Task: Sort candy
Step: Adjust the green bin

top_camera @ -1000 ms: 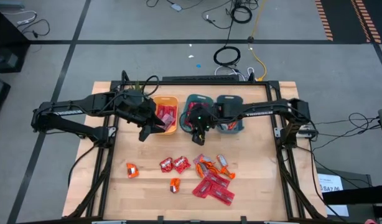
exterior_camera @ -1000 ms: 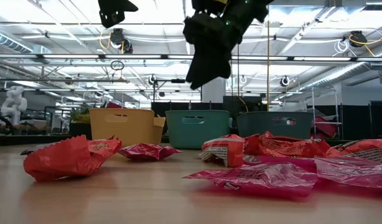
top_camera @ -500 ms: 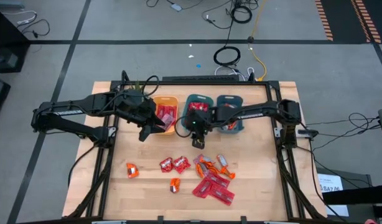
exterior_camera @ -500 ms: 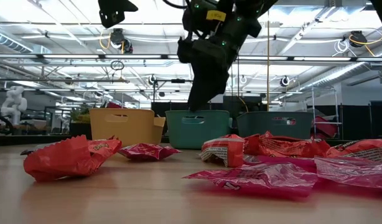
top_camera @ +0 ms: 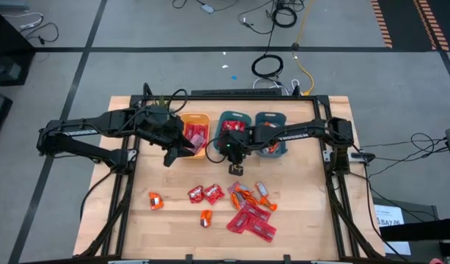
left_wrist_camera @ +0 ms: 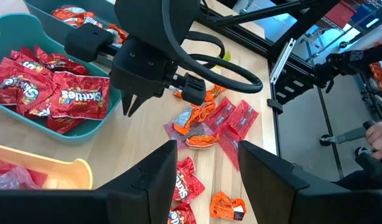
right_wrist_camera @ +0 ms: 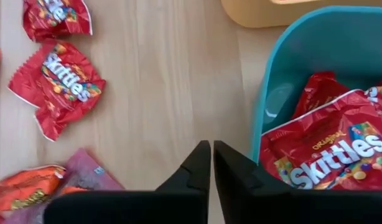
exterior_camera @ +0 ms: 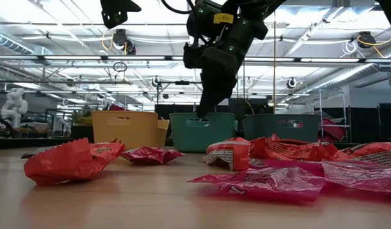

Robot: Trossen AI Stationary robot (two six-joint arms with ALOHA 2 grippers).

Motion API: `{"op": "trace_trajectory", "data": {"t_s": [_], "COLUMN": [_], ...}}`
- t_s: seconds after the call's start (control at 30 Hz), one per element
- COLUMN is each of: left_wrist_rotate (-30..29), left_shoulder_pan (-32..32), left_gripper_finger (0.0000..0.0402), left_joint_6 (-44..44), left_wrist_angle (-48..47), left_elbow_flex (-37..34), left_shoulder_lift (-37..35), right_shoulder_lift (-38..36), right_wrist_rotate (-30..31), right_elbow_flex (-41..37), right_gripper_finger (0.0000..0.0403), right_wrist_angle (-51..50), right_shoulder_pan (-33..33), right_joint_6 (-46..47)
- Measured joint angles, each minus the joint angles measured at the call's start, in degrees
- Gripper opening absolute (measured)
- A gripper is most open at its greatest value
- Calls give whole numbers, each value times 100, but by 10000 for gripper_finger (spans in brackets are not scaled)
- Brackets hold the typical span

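Overhead, ceiling lights [exterior_camera: 49, 38] above wooden table [top_camera: 174, 213].

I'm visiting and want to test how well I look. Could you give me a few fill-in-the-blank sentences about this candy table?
1. The right hand has its fingers ____.
2. The Skittles packets lie in a bin coloured ____.
3. Beside it stands a bin coloured ____.
4. The left hand holds ____.

Missing words: shut; teal; yellow; nothing

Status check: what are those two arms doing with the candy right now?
Right gripper shut, empty, beside teal bin. Left gripper open, empty, near yellow bin. Loose candy waiting on table. Nothing in the way.
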Motion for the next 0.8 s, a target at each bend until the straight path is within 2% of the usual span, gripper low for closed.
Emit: {"op": "trace_trajectory", "data": {"t_s": [0.43, 0.57, 0.8], "left_wrist_rotate": [0, 0, 0], "left_shoulder_pan": [-1, 0, 1], "left_gripper_finger": [179, 179, 179], "left_joint_6": [2, 3, 4], "left_wrist_angle": [-2, 0, -2], "left_elbow_flex": [0, -1, 0], "left_shoulder_lift": [1, 1, 1], "right_shoulder_lift": [-469, -470, -470], "right_wrist_rotate": [-34, -11, 327], "right_elbow_flex": [1, 2, 2], "right_gripper_finger": [33, 65, 148], "right_wrist_angle": [608, 612, 584], "right_shoulder_pan": [111, 31, -30], "right_joint_6": [518, 610, 498]}}
